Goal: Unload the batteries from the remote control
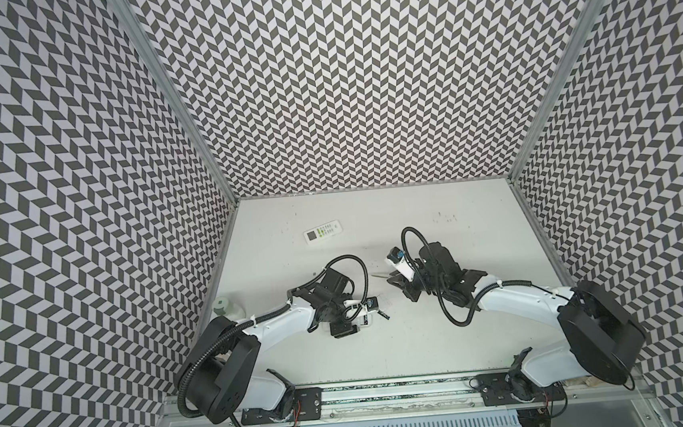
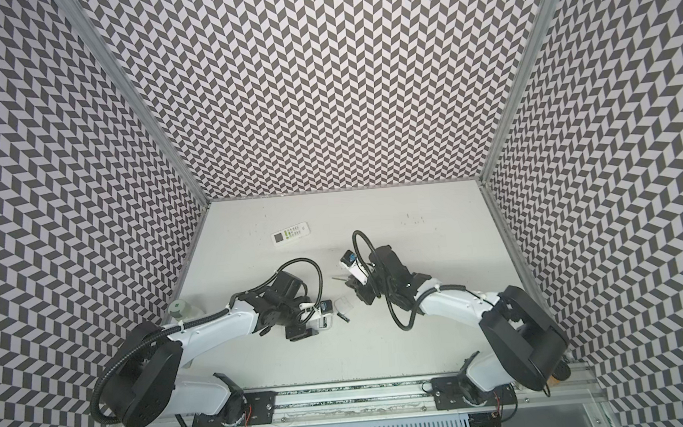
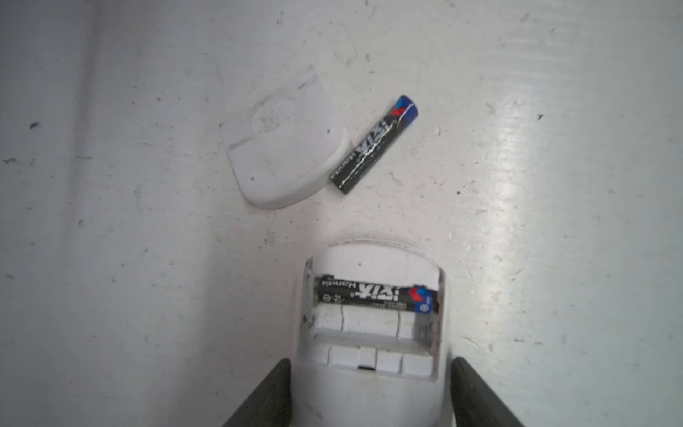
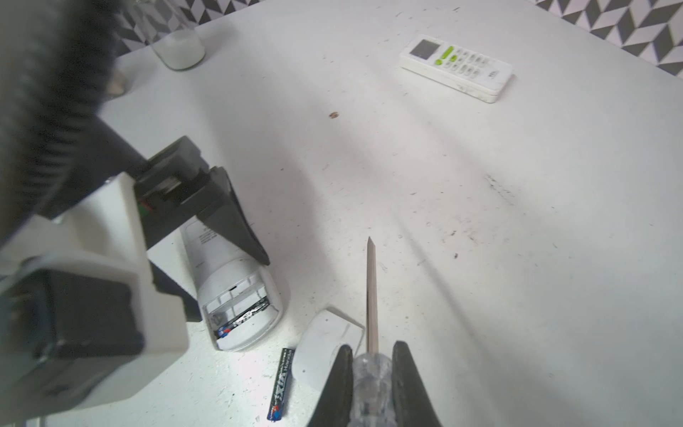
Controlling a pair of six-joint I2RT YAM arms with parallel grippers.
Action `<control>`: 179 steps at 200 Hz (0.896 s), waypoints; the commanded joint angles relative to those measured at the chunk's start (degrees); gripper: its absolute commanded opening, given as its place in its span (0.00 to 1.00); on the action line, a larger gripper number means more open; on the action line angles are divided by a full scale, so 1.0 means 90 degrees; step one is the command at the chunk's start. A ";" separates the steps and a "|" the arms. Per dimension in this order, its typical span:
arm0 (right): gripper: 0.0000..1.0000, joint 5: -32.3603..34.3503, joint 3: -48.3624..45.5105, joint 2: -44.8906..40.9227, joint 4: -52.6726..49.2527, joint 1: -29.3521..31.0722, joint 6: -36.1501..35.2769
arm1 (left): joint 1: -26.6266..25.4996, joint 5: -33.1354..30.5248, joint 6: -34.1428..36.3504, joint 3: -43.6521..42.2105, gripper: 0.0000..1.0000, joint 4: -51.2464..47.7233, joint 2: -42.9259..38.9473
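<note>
Your L gripper [image 3: 369, 403] is down low on the table [image 1: 384, 353]. Its two dark fingers [image 3: 266, 399] are apart, one on each side of the white remote [image 3: 373, 258]. They sit very close to its sides. You can't tell if they squeeze it or just stand next to it.

The remote lies flat, back side up, w/ its battery box open. One black cell, the slot battery [image 3: 377, 295], lies across the slot nearest the remote's round end. The slot next to it shows white ribs.

The loose battery [image 3: 373, 146] is black too, w/ a blue tip. It lies on the table a bit past that end of the remote. It's right beside the white cover [image 3: 284, 148], which lies flat on the table. The two look like they touch at one corner.

Your R gripper [image 4: 372, 355] is closed tight on the clear handle of the screwdriver [image 4: 371, 288]. The thin shaft sticks out past the fingertips, tip over bare table. It's apart from the remote.

A 2nd remote [image 4: 456, 68], white w/ green buttons, lies face up at the far side of the table, well apart from the rest. A clear jar [image 4: 181, 48] w/ white stuff in it stands at the table's left edge, by the wall.
</note>
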 commanded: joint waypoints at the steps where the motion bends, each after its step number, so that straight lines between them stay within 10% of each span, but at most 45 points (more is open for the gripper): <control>1: 0.00 -0.0132 -0.0040 -0.0373 -0.0111 -0.0173 0.0488 | -0.0049 0.0245 -0.0105 0.0174 0.69 -0.0217 0.0086; 91: 0.00 0.0097 -0.0245 -0.1389 -0.0763 -0.0311 0.1270 | 0.0024 -0.0895 -0.1263 0.0296 0.74 0.0873 0.0423; 179: 0.00 -0.0875 -0.0052 -0.0251 -0.0384 0.0188 0.0936 | 0.1298 -0.1949 -0.2304 0.0968 0.79 0.1522 0.0177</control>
